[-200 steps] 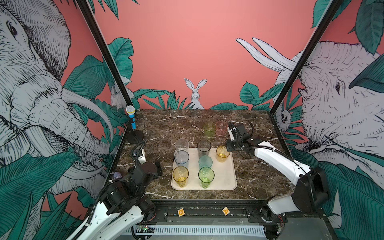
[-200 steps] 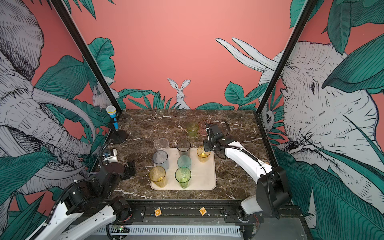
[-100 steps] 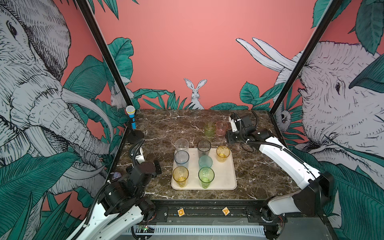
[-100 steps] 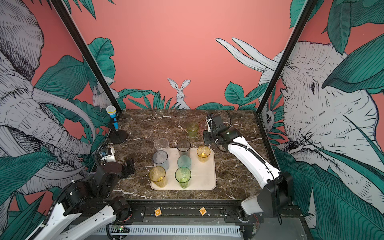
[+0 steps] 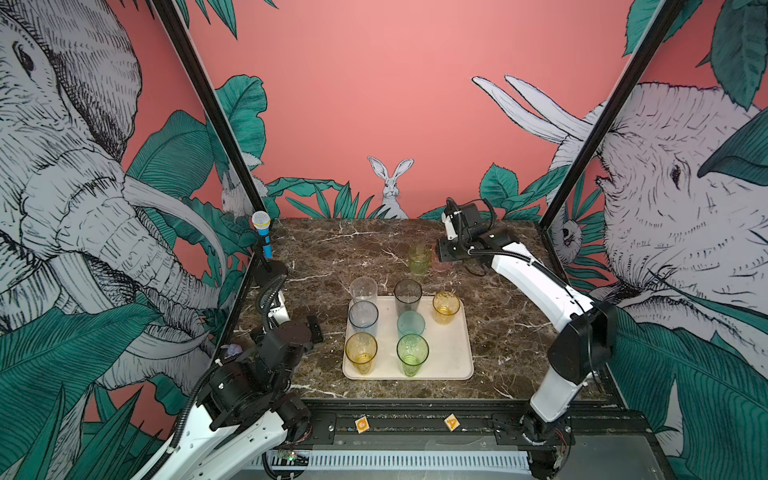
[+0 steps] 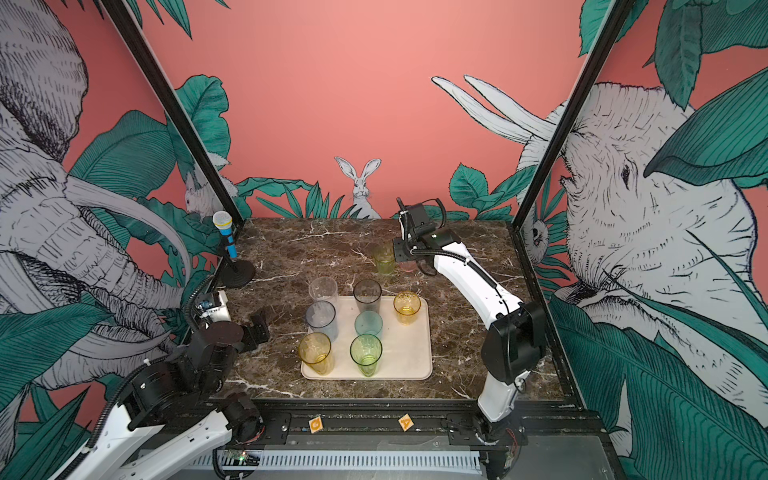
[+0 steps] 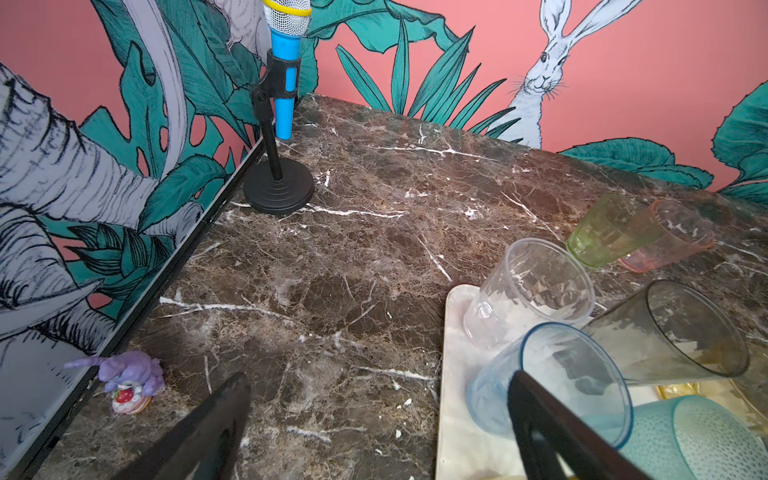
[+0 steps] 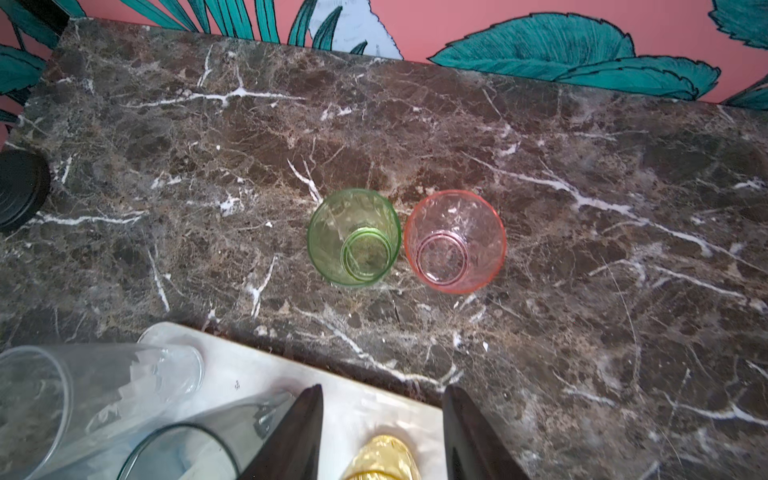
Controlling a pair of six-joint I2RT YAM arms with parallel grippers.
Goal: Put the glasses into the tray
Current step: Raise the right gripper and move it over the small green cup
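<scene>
A staged robot test booth: painted jungle-mural walls [image 5: 374,104] box in a marble tabletop [image 5: 332,257].

- Looking down from high at the front in both top views, facing the back wall [image 5: 374,104], taking in the whole marble table [image 5: 332,257].
- Sitting low and close in the left wrist view, facing the toy microphone [image 7: 285,45], catching the tray [image 7: 455,353] corner.
- Peering steeply down in the right wrist view at the short green glass [image 8: 353,237] and pink glass [image 8: 455,241].
- Sharing tray edge and both short glasses between wrist views.
</scene>
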